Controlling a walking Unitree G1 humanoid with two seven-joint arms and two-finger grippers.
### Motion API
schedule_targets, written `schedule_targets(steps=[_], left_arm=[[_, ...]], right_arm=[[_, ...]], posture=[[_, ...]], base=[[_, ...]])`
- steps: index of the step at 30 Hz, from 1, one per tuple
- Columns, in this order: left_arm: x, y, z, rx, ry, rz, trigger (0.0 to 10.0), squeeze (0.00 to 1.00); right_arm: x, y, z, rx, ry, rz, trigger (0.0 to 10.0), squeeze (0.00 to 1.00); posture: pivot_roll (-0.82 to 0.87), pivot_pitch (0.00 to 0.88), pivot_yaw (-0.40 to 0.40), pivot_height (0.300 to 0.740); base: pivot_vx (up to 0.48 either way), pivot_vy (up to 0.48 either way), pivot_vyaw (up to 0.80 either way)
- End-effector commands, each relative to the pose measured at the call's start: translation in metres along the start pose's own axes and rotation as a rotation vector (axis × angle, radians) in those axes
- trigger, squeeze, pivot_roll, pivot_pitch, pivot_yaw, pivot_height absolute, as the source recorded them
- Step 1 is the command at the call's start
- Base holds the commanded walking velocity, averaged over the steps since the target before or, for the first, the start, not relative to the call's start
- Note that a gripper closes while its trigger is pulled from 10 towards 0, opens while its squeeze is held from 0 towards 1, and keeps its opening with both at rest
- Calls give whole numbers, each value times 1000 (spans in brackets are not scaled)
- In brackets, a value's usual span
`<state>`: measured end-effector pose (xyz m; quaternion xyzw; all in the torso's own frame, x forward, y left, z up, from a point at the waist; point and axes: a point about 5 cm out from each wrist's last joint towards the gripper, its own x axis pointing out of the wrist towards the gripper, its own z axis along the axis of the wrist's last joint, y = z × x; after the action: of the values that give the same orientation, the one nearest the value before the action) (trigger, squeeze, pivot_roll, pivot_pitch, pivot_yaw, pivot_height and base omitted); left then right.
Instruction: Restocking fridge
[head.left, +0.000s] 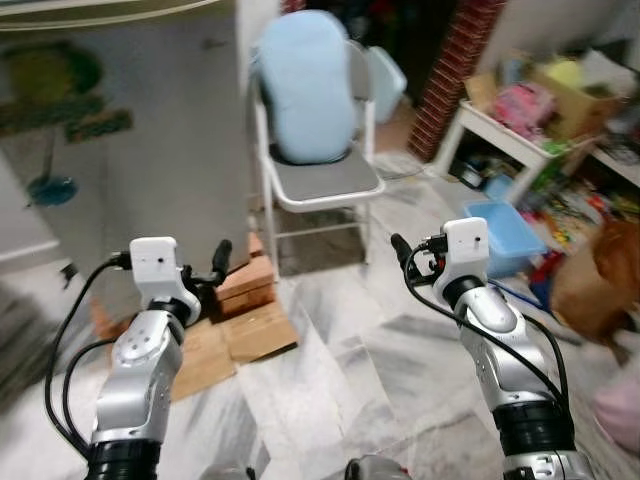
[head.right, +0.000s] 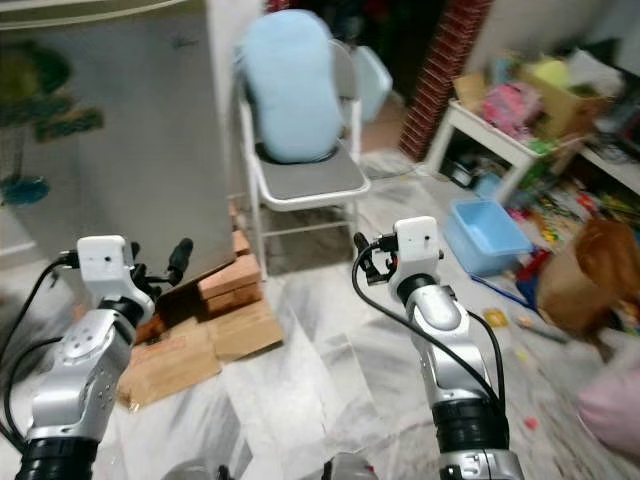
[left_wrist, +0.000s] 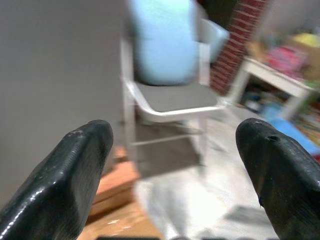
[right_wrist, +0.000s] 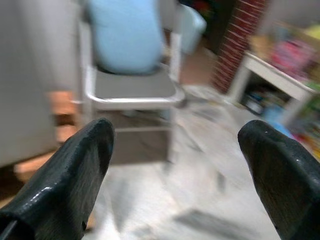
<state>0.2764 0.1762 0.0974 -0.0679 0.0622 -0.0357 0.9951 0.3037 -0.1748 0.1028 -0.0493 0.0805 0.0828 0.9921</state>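
Jaws released, both empty | left gripper (left_wrist: 172, 175) | right gripper (right_wrist: 175, 175) | fridge (head.left: 150, 150), no legible writing

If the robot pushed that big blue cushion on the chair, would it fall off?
Probably. The blue cushion stands upright, only leaning against the chair back, so a nudge would likely tip it. It looks puffy, so it is likely soft, light and squashy.

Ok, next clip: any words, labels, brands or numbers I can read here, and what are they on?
None can be read.
Grey fridge side: green and blue decorations, blurred, no letters to make out.
Cluttered white shelf unit: colourful packages, too blurred to read.
White folding chair with light blue cushion: no text.
Blue plastic bin and brown cardboard pieces: no markings visible.
Left claw and right claw: open, unmarked.
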Motion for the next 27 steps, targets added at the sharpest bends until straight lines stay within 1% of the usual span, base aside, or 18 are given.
schedule_targets(steps=[1,7,11,13,14,23,27], left_arm=[[1,-7,1,8,-1,-26,10000,0],[1,-9,0,16,3,-43,10000,0],[1,-11,0,18,9,-75,10000,0],[0,-12,0,14,8,-79,10000,0],[0,-12,0,14,8,-79,10000,0],[1,-12,0,24,9,-72,10000,0],[1,-6,2,20,1,-29,10000,0]], right_arm=[[0,-5,2,-4,-4,-11,10000,0],[0,-5,2,-2,-3,-11,10000,0],[0,-4,2,1,-3,-13,10000,0],[0,-4,2,1,-3,-13,10000,0],[0,-4,2,1,-3,-13,10000,0],[0,-4,2,3,-4,-16,10000,0],[0,-4,2,6,-10,-17,10000,0]], posture=[[33,0,-59,740],[33,0,-58,740],[33,0,-55,740],[33,0,-55,740],[33,0,-55,740],[36,0,-54,740],[36,0,-54,740]], base=[[0,274,-800],[0,0,-800],[0,0,-800],[0,360,-800],[0,360,-800],[0,0,-800],[0,0,-553]])
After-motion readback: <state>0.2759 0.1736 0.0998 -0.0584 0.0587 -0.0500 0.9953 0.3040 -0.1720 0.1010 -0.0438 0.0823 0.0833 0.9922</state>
